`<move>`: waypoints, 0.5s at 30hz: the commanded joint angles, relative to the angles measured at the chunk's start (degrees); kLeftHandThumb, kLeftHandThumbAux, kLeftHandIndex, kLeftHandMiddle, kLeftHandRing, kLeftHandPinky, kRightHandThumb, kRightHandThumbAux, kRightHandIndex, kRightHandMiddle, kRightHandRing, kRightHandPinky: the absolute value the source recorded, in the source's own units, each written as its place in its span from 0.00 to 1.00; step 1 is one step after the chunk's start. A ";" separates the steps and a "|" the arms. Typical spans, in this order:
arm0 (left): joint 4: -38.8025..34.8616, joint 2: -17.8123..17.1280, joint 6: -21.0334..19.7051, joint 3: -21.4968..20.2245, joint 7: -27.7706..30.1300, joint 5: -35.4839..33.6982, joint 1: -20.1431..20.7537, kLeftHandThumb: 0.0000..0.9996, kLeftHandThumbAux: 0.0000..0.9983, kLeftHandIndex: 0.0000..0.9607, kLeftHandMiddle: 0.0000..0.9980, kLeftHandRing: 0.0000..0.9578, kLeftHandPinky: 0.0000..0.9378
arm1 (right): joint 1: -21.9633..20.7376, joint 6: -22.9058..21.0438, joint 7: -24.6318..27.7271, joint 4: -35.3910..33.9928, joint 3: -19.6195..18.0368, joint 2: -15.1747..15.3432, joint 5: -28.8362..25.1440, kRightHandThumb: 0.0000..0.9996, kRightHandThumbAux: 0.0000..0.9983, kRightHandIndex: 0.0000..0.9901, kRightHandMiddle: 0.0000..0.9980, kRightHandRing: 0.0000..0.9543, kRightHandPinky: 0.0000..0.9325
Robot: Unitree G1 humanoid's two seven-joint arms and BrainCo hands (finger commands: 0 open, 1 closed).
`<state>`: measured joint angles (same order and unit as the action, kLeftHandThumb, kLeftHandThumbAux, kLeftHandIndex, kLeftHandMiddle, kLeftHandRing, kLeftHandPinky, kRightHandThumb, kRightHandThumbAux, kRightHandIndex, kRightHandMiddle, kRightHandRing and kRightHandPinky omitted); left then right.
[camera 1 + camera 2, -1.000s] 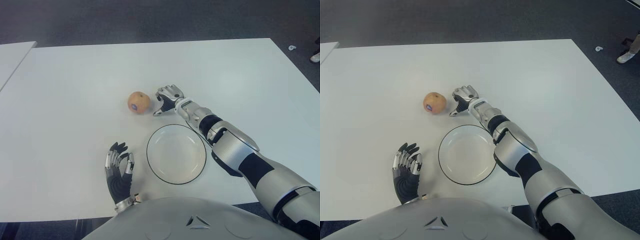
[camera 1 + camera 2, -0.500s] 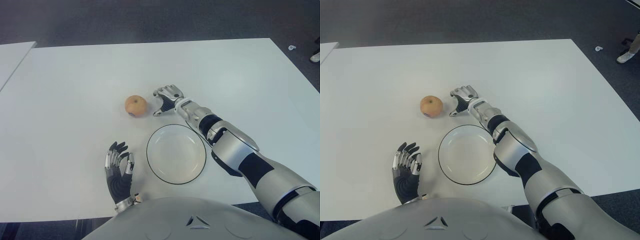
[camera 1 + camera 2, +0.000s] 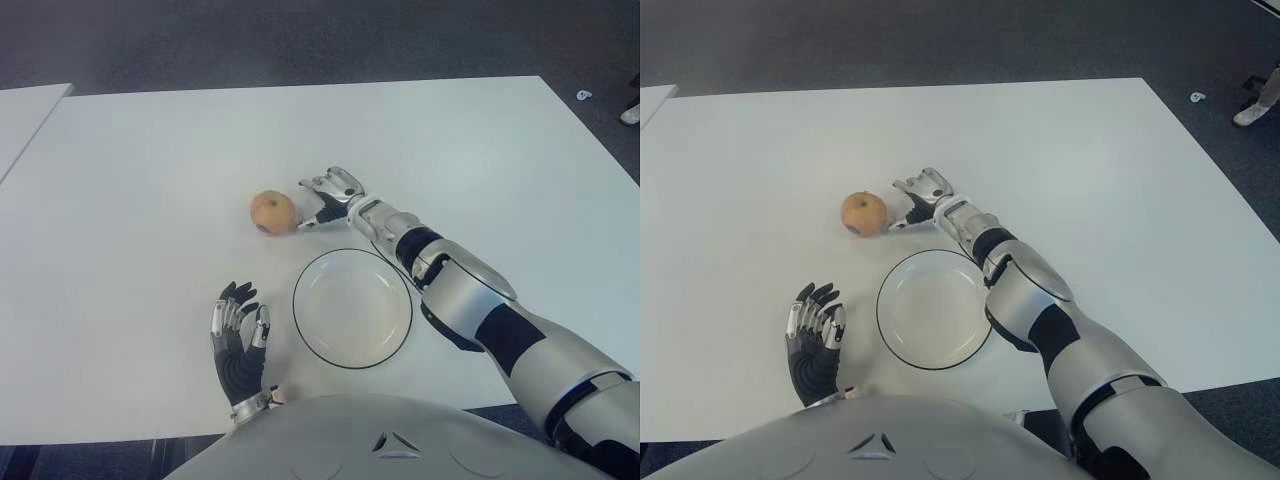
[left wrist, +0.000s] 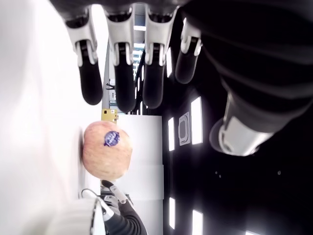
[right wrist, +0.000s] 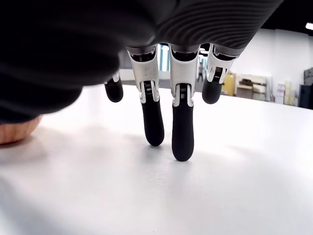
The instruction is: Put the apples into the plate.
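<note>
Left eye view: apple (image 3: pixel 273 212), stem upward, beside right robot hand (image 3: pixel 330 196).

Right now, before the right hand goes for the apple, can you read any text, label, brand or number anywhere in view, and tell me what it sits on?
No text is readable.
Sticker on the apple: a small round blue label with pale marks, too small and blurred to read.
Plate: plain white with a dark rim, no markings.
Table: bare white, no writing.
Right hand, open beside the apple, and left hand, open near the plate: no legible marks.
</note>
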<state>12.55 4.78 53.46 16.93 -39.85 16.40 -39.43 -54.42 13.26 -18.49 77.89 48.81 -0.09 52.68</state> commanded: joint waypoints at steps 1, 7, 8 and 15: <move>4.70 8.38 -3.04 4.49 -0.26 4.18 0.60 0.41 0.62 0.21 0.30 0.34 0.37 | 1.12 1.67 4.12 1.46 0.75 -0.64 0.77 0.21 0.17 0.00 0.00 0.00 0.00; 5.06 8.48 -2.89 4.23 -0.11 3.96 0.57 0.41 0.63 0.20 0.30 0.34 0.37 | -2.46 2.62 6.68 1.17 -0.23 -0.25 0.00 0.21 0.16 0.00 0.00 0.00 0.00; 5.16 8.49 -2.87 4.18 -0.09 3.90 0.59 0.41 0.63 0.20 0.30 0.34 0.37 | -2.79 2.70 6.98 1.15 -0.32 -0.22 -0.04 0.21 0.16 0.00 0.00 0.00 0.00; 5.56 8.30 -2.82 4.00 0.11 3.98 1.00 0.40 0.63 0.21 0.30 0.35 0.39 | -4.42 4.22 7.72 0.74 -0.65 -0.04 -0.17 0.22 0.15 0.00 0.00 0.00 0.00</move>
<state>13.47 4.79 54.30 16.68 -39.85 17.57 -38.80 -58.30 15.52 -12.05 78.35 48.39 0.10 52.56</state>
